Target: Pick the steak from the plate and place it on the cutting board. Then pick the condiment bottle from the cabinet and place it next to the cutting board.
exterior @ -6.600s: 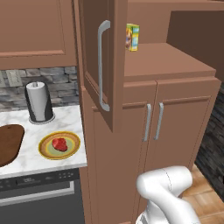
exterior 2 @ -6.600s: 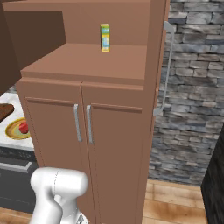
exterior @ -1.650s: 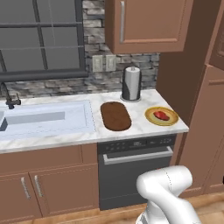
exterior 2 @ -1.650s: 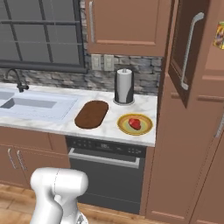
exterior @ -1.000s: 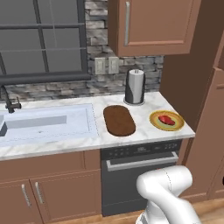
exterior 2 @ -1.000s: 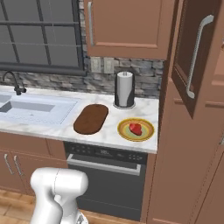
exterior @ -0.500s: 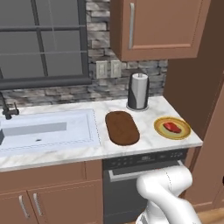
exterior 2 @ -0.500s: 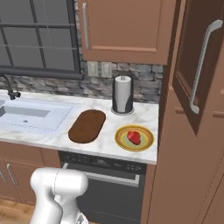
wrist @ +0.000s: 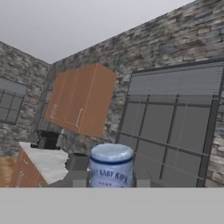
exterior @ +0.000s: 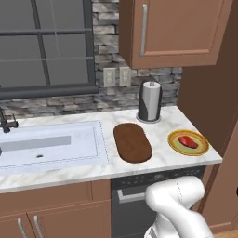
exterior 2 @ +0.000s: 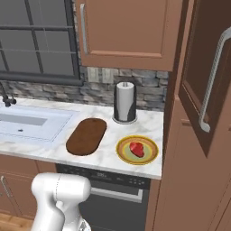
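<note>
You're looking at the gripper [wrist: 111, 180] closing on the condiment bottle [wrist: 111, 168] in the hand view. The bottle is standing upright between the fingers [wrist: 78, 162], label facing the camera. The steak [exterior: 188, 142] is sitting on the plate [exterior: 175, 145], right of the cutting board [exterior: 133, 142] and apart from it. The board itself is lying bare between the sink [exterior: 46, 146] and the plate. The paper towel roll [exterior: 149, 101] is standing behind the board, against the stone backsplash. In the right base view the cabinet [exterior 2: 198, 149] is rising just right of the plate [exterior 2: 122, 151], with a door [exterior 2: 205, 81] hanging open above the counter.
</note>
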You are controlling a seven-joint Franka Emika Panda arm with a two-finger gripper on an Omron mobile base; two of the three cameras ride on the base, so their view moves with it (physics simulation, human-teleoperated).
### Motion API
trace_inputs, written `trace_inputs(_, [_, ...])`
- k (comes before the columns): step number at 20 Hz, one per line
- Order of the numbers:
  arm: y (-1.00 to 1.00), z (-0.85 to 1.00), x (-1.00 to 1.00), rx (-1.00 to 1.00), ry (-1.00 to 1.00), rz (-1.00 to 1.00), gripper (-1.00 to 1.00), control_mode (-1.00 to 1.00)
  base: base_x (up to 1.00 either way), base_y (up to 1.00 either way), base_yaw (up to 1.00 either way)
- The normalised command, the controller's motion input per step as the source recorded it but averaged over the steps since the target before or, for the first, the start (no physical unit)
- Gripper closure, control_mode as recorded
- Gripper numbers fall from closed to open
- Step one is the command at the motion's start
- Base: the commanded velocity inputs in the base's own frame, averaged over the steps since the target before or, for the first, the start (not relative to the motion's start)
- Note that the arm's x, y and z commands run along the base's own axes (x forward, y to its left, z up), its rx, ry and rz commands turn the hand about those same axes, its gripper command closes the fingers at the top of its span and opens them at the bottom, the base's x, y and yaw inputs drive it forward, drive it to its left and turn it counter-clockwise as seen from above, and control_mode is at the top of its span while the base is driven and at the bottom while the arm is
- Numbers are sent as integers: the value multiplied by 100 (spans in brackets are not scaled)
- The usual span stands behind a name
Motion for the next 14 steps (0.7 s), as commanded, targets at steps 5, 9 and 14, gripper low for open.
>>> trace_inputs(5, [0,0,0,0,0,0,100,100,40,5,0])
trace_inputs(9, [0,0,0,0,0,0,100,100,31,16,0])
trace_inputs(14, [0,0,0,0,0,0,100,100,12,34,0])
